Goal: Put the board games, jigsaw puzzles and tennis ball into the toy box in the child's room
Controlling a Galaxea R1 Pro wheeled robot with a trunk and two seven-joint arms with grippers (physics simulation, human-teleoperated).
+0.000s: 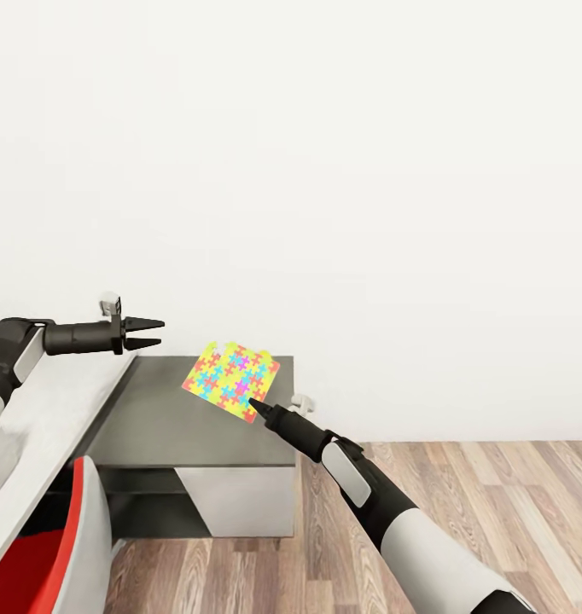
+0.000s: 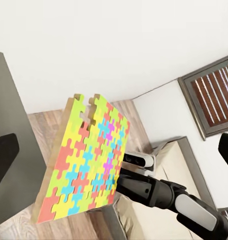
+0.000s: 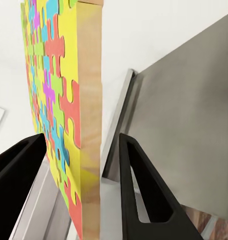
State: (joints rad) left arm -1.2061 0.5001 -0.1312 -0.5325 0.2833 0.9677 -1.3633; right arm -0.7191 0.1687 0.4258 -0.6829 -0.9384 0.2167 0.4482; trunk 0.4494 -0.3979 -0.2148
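Observation:
My right gripper [image 1: 255, 404] is shut on a jigsaw puzzle [image 1: 231, 381], a flat square in yellow, pink, blue and green. It holds the puzzle by its lower corner, tilted, in the air above the dark grey low section [image 1: 154, 418] of the table. Seen from the right wrist, the puzzle [image 3: 68, 100] stands edge-on between the two black fingers [image 3: 139, 190]. The left wrist view faces the puzzle [image 2: 88, 160] with the right arm behind it. My left gripper [image 1: 144, 333] hovers open and empty above the pale grey table top [image 1: 61, 409], left of the puzzle. The toy box is out of view.
A red chair [image 1: 35, 563] stands close at the lower left, tucked against the table. A plain white wall rises behind the table. Wood-plank floor [image 1: 462, 486] lies open to the right of the dark section.

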